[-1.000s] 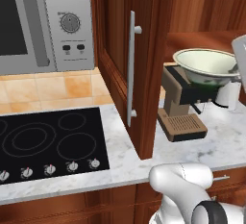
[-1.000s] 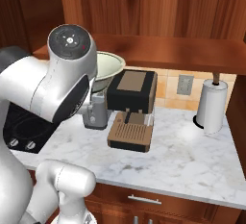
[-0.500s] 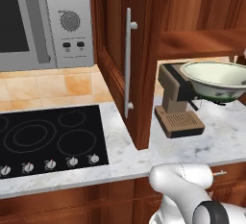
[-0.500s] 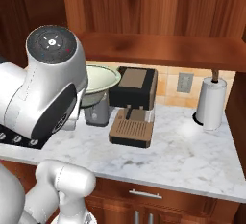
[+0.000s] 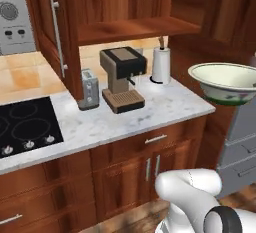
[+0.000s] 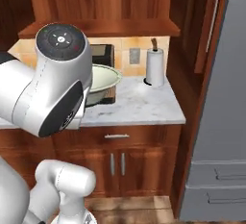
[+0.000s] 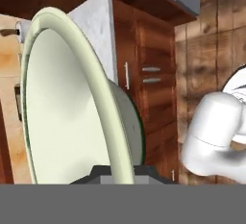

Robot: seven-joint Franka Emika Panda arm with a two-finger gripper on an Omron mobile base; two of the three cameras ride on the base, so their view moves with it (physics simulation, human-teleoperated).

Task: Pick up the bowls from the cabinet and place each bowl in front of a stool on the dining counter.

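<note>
Bowl (image 5: 227,82), white w/ green rim and dark patterned base, is up in the air in front of the marble worktop (image 5: 125,117) and the coffee machine (image 5: 122,77); nothing under it but floor. Opening faces up in the base views, rim roughly level, no real long axis since it's round. In the hand view the bowl (image 7: 72,103) sits edge-on right in front of the gripper, rim running bottom to top of that view, cream inside turned left. Fingertips show at the bottom, one on each side of the rim; judging by how the bowl hangs w/ no other support, gripper is clamped on the rim nearest the wrist. Cabinet (image 5: 125,7) stands open above the worktop, door w/ long bar handle (image 5: 57,34) swung out left, shelf bare where visible. Dining counter and stools aren't in sight, so next move likely needs the base to turn and carry the bowl, kept level.
</note>
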